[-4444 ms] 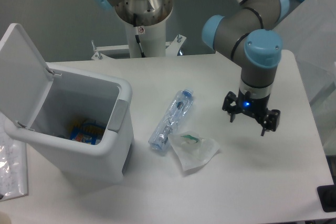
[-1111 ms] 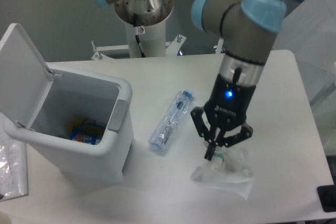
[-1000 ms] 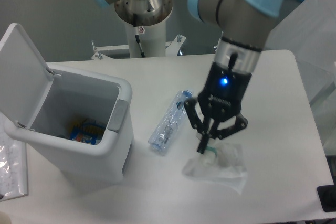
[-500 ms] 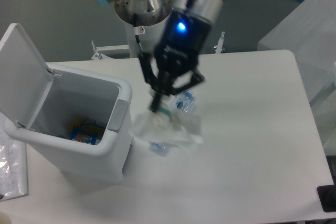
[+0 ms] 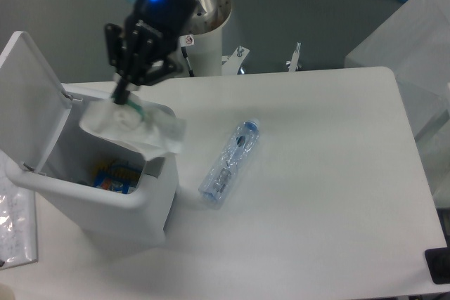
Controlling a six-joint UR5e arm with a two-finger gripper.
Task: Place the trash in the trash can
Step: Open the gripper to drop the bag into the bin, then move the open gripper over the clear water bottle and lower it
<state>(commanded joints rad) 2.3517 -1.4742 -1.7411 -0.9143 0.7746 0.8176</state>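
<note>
At the left edge of the tabletop stands the trash can, lid raised, colourful items visible inside. Above its open top, the gripper pinches the wrapper, which hangs over the can's right rim. Near the tabletop's centre lies the bottle, beside the can.

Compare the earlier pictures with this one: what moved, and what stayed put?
The pincer closed on the wrapper, lifted it off the table and carried it left; it now hangs over the open trash can. The bottle and the can stayed in place.
</note>
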